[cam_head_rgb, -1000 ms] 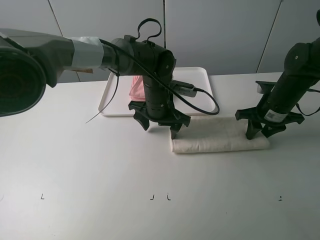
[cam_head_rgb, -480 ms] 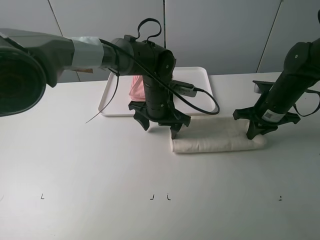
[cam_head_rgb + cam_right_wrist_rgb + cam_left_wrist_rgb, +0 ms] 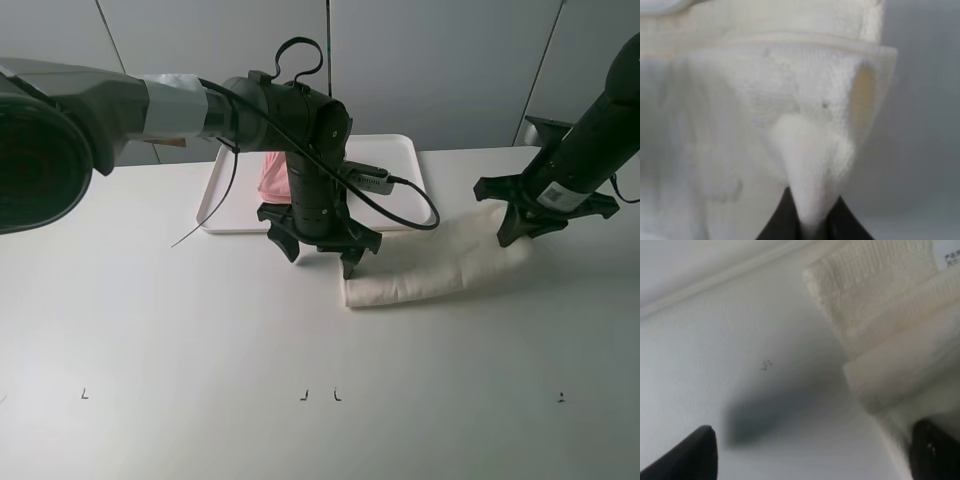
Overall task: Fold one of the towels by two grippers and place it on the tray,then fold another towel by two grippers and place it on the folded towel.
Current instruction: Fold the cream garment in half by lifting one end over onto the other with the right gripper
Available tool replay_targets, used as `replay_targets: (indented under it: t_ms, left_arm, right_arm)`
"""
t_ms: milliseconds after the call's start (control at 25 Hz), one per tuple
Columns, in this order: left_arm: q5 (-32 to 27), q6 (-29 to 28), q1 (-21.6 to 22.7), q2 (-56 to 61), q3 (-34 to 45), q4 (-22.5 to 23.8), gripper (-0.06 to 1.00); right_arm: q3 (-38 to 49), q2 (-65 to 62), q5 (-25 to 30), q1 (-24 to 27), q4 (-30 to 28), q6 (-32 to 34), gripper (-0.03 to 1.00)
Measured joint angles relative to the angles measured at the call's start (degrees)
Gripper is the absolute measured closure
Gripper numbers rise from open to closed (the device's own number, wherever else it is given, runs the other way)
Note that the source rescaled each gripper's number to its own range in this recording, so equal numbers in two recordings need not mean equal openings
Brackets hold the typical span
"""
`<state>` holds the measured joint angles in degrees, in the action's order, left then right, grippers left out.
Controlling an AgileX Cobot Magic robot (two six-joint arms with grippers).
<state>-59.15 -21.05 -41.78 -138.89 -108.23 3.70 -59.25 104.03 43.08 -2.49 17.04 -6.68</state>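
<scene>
On the table (image 3: 180, 340), cream towel (image 3: 430, 268) lies lengthwise left-right; right end raised.

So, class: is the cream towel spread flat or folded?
Folded. The cream towel lies as a long narrow strip on the table, layered edges showing; the right claw pinches one end up.

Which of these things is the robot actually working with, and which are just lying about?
In the job:
- cream fluffy cloth towel
- pale pink cloth towel
- flat white plastic tray
- left gripper, open
- right gripper, pinching the cream towel

Lying about:
- small dark marks on the white table
</scene>
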Motion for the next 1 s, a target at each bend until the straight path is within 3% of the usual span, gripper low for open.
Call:
replay_targets:
  t_ms: [120, 360, 680, 880, 1000]
  left_arm:
    - [0.0, 0.0, 0.0, 0.0, 0.0, 0.0, -0.05]
    - [0.0, 0.1, 0.0, 0.0, 0.0, 0.0, -0.05]
    - [0.0, 0.8, 0.0, 0.0, 0.0, 0.0, -0.05]
    - [0.0, 0.8, 0.1, 0.0, 0.0, -0.3, -0.05]
    - [0.0, 0.8, 0.1, 0.0, 0.0, -0.4, -0.05]
  right_arm:
    - [0.0, -0.8, 1.7, 0.0, 3.4, -0.8, 0.92]
    - [0.0, -1.1, 3.2, -1.7, 16.4, -10.0, 0.92]
    - [0.0, 1.6, 2.6, -8.0, 22.9, -13.7, 0.92]
    - [0.0, 6.5, 2.5, -8.1, 35.0, -22.3, 0.92]
    - [0.0, 8.0, 2.6, -8.1, 39.3, -25.5, 0.92]
